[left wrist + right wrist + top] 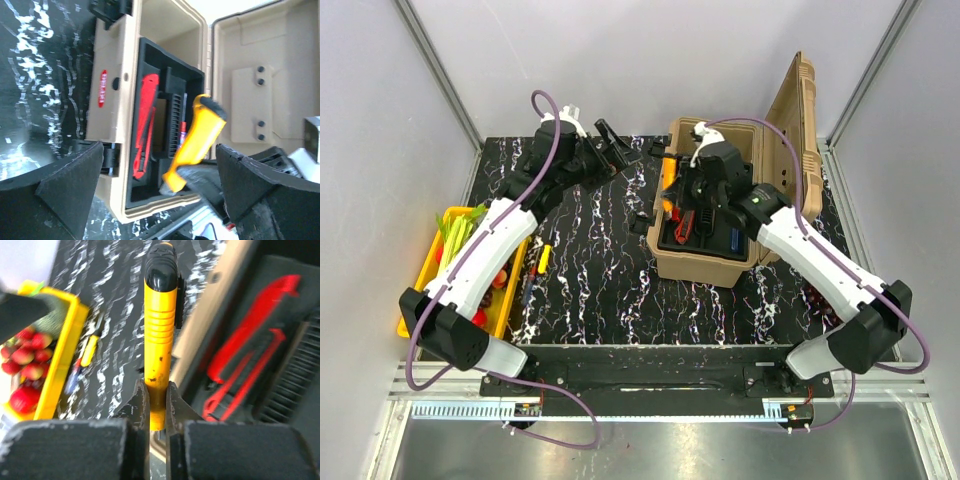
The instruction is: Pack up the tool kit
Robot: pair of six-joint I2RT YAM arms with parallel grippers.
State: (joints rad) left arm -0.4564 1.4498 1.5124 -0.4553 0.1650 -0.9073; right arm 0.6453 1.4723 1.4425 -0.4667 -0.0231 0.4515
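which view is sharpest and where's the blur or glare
top external: evenly lit and sharp, the tan plastic toolbox crisp; left wrist: blown-out white patch along the top, the yellow-handled tool smeared; right wrist: that tool's handle fairly sharp, the yellow plastic tray and red-handled tool behind it blurred.

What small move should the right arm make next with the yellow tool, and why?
The right gripper is shut on the yellow ribbed tool with a black cap, which is above the rim of the tan plastic toolbox, not yet in its black inner tray; the left gripper is open. So probably: shift the tool over the tray and lower it.
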